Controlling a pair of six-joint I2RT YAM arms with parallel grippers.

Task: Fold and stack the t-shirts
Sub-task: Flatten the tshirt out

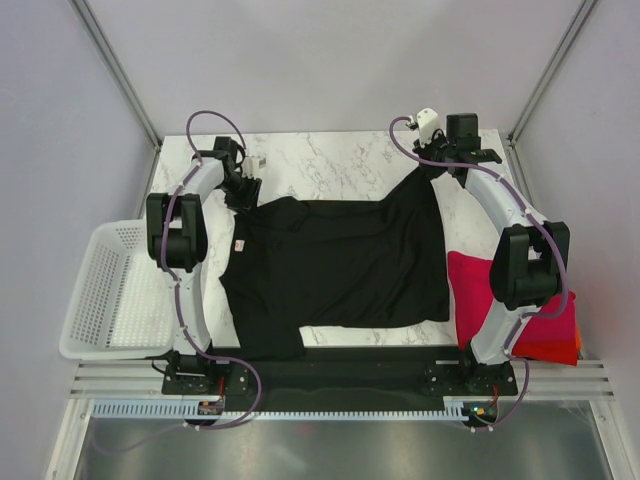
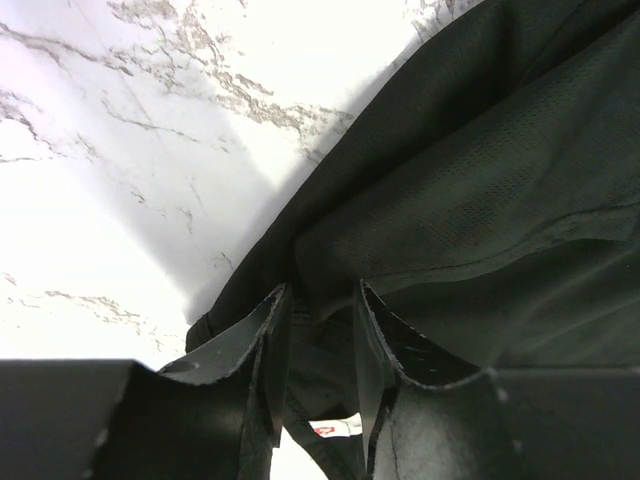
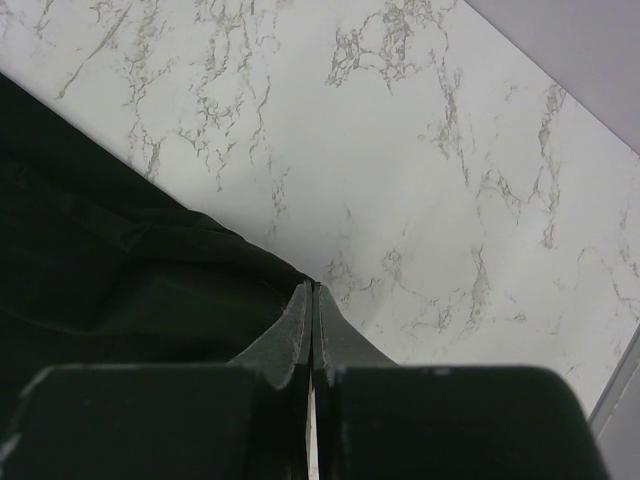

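The plain black short-sleeved t-shirt (image 1: 340,265) lies spread across the middle of the white marble-patterned table (image 1: 330,160). Its upper right corner is drawn up to the right gripper (image 3: 312,290), whose fingers are pressed together on the cloth's edge. At the upper left, the left gripper (image 2: 320,300) stands partly parted with cloth bunched in the gap; whether its pads actually bite is hard to tell. If they don't, a pull from the right alone could drag the shirt askew, into the folded magenta-red t-shirt (image 1: 475,285) at the right edge.
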